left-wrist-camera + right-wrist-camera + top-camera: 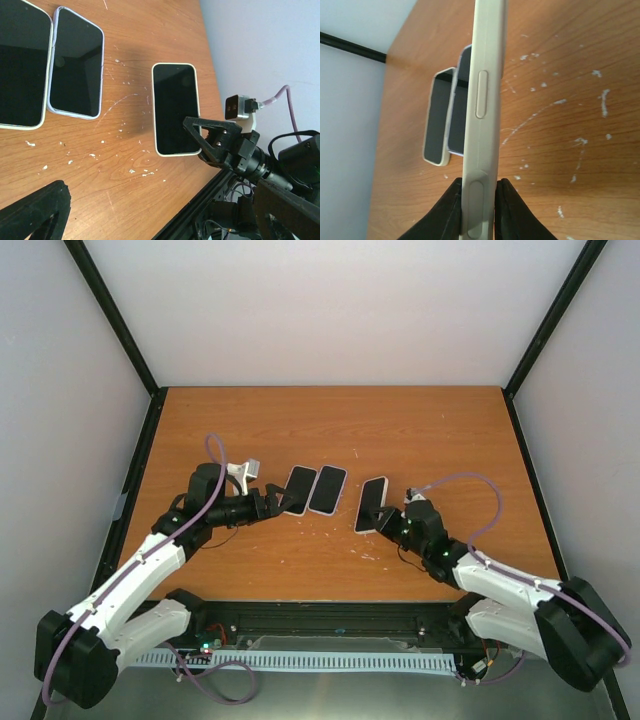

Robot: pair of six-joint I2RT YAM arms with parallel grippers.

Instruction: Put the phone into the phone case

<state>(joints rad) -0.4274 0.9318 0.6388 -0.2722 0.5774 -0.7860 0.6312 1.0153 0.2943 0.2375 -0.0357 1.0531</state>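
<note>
My right gripper (387, 526) is shut on the right long side of a cream phone case (371, 504) with a dark face. The right wrist view shows the case edge-on (482, 100) between the black fingers (451, 210). I cannot tell whether a phone is inside it. A lavender-rimmed phone (327, 490) lies flat, screen up, mid-table. A cream-rimmed dark device (298, 490) lies against its left side. My left gripper (274, 504) is open and empty, just left of that device's near end. The left wrist view shows the lavender phone (76, 70), the cream case (174, 107) and the right gripper (212, 137).
The wooden table (330, 430) is scuffed with white flecks between the devices. A black rail (320, 615) runs along the table's near edge. Black frame posts and white walls close in the sides and back. A white camera mount (243, 472) sits on the left wrist.
</note>
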